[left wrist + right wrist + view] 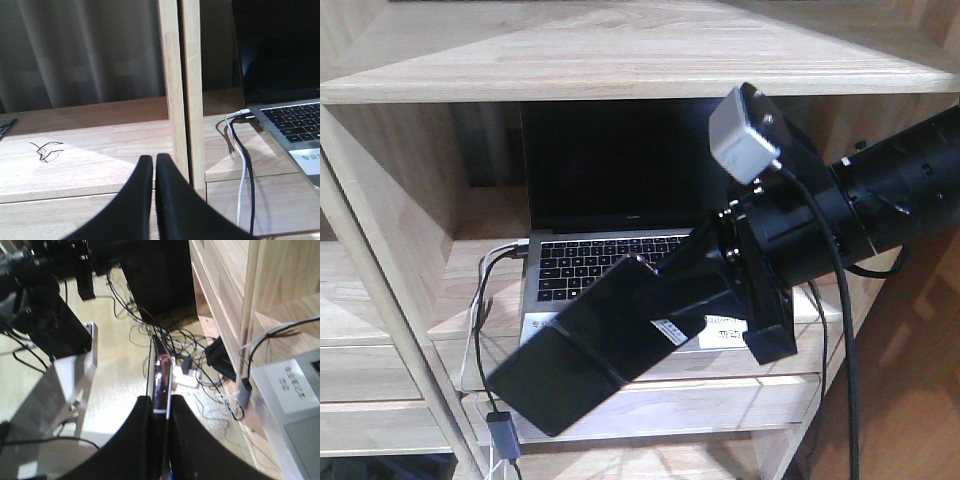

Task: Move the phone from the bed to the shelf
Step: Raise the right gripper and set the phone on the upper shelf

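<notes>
Nearest the front camera, the phone (582, 347) hangs in mid-air, a glossy black slab tilted down to the left, gripped at its upper right end, where a small white sticker shows. It touches nothing but the claw and sits in front of the shelf (620, 60), not yet on any board.

The right claw (695, 290) is pinched shut on the phone. In the right wrist view its two black fingers (142, 420) squeeze the phone's thin edge (161, 375) between them, so the slab stands on edge over the floor and its tangle of cables (170, 335). Holding one end likely leaves the long free end clear to be laid flat on a board.

Behind the phone, an open laptop (610, 200) fills much of the middle compartment, its keyboard facing out and cables (485, 300) running from its left side. That leaves little bare wood there.

The left claw (154, 165) is closed with nothing between its fingers. It points at an upright post (180, 90) of the shelf, with a mostly bare board (90, 150) to the left carrying a small black wire scrap (46, 150) and, at its far left edge, another dark object. That board looks like the roomier landing spot.
</notes>
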